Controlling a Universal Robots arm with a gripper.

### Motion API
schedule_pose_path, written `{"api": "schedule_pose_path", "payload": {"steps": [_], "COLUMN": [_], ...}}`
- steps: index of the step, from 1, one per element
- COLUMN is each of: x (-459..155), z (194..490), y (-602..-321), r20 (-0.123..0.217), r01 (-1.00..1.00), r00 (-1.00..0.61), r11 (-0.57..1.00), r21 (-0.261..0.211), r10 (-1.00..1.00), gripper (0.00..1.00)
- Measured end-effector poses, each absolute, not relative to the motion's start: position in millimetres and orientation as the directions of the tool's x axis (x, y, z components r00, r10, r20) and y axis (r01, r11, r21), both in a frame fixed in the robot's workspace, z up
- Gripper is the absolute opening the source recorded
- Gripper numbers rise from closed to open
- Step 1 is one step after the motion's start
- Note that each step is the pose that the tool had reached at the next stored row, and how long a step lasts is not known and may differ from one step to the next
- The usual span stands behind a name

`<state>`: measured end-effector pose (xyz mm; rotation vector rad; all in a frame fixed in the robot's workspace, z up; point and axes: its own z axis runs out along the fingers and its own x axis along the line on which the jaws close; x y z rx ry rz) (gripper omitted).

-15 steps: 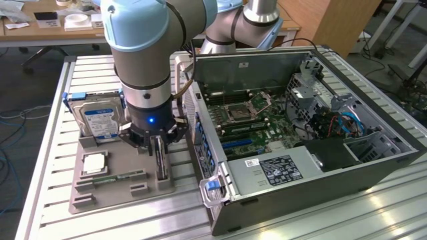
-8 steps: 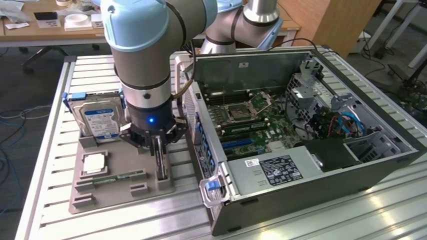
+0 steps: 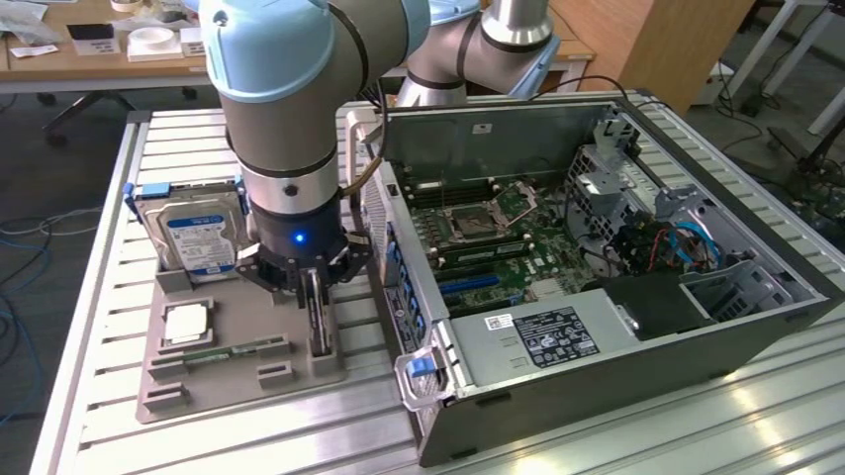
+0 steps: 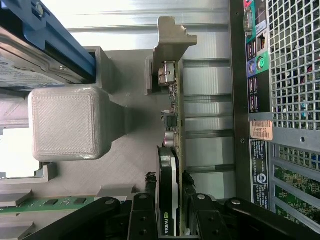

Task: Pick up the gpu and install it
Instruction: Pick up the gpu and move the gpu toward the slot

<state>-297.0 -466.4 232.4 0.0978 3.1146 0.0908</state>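
Grey printed tray [image 3: 225, 384] sat on the slatted aluminium bench [image 3: 264, 440], near the exterior view's left. It carried the hard drive [image 3: 198, 233] upright at the back and the green memory stick [image 3: 228, 348] lying flat.

The gpu [image 3: 317, 322] stood on edge in its slot along the side of the tray nearest the open computer case [image 3: 620, 361].

I was down over that card, end effector [image 3: 315, 295] straddling it from above. In the wrist view, my end effector [image 4: 169, 176] had one finger [image 4: 149, 186] against the black cooler face. The other was against the board face, with no gap that I could make out on either side. I judged it clamped on the gpu [image 4: 174, 150].

Progress: approach done, grasp made or all but made. The card's far end looked seated in the tray's holder, so I judged the lift not yet begun.

Left to do: all of the carry and the install. The case lay on its side with its panel off and the motherboard [image 3: 489, 242] exposed. I saw no card standing in its expansion slots, though the slots themselves were hard to pick out.
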Motion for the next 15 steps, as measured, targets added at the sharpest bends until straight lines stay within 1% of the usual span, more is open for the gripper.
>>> {"api": "schedule_pose_path", "payload": {"steps": [4,6,7,15], "x": [-297.0,-297.0,-297.0,-297.0], "z": [232.4,232.4,232.4,232.4], "y": [-466.4,-466.4,-466.4,-466.4], "r20": [-0.022,-0.022,-0.022,-0.022], "r01": [0.062,0.062,0.062,0.062], "r00": [-0.998,-0.998,-0.998,-0.998], "r11": [0.996,0.996,0.996,0.996], "r21": [0.059,0.059,0.059,0.059], "r10": [0.063,0.063,0.063,0.063], "gripper": [0.33,0.31,0.27,0.27]}}
